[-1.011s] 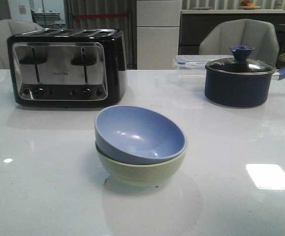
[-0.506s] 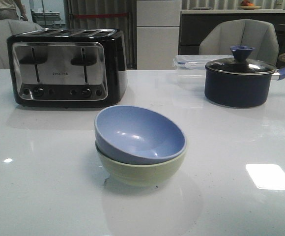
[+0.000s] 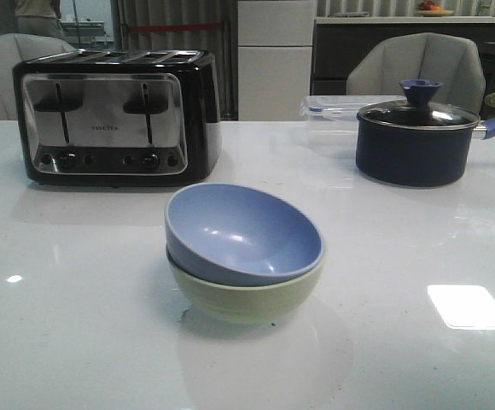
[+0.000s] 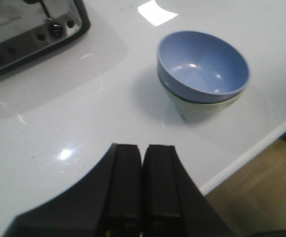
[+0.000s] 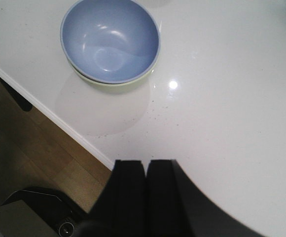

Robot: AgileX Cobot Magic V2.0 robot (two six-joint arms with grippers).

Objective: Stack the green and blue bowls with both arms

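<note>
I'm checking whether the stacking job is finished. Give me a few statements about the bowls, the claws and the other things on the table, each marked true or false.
1. The blue bowl sits nested inside the green bowl. True.
2. The left claw is shut on the blue bowl's rim. False: its fingers are pressed together, holding nothing, well apart from the bowls.
3. The right claw is closed and empty. True.
4. The navy pot has its lid off. False: the glass lid with its blue knob sits on the pot.
5. The toaster stands behind the bowls, toward the robot's left. True.
6. The blue bowl holds food. False: it is empty inside.
</note>
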